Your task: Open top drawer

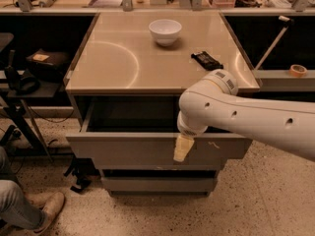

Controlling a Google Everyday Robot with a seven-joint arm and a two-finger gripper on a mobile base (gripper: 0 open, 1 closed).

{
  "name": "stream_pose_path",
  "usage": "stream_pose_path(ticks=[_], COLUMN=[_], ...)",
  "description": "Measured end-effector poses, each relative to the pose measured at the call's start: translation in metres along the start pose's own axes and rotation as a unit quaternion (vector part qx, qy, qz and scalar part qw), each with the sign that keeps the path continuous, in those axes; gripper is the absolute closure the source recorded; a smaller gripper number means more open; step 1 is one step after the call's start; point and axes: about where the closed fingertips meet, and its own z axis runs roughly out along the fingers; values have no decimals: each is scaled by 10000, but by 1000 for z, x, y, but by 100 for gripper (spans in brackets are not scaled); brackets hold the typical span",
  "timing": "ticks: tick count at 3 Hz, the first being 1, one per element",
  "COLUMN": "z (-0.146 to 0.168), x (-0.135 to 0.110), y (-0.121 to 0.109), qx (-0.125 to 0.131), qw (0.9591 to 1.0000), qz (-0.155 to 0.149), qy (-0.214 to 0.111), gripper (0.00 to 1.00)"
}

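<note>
— Where's your gripper [181, 149]?
— At the top drawer [123, 151], which juts out beneath the counter's [98, 77] front edge. It is open, not gripping.
— Risk?
— Pull askew and that handleless front may slip away or jam.

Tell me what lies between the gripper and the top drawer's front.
Nothing visible: in the camera view the gripper overlaps the pulled-out top drawer, right of centre.

Tabletop [113, 68] carries a white bowl [165, 31] and black bar [206, 60]; claw [181, 151] hangs below.
</note>
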Motion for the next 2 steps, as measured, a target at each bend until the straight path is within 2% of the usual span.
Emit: stream_pose_path(ticks=[2], z=[14], x=[33], y=[19], qx=[576], qw=[9976], qz=[143], qy=[363], gripper=[0])
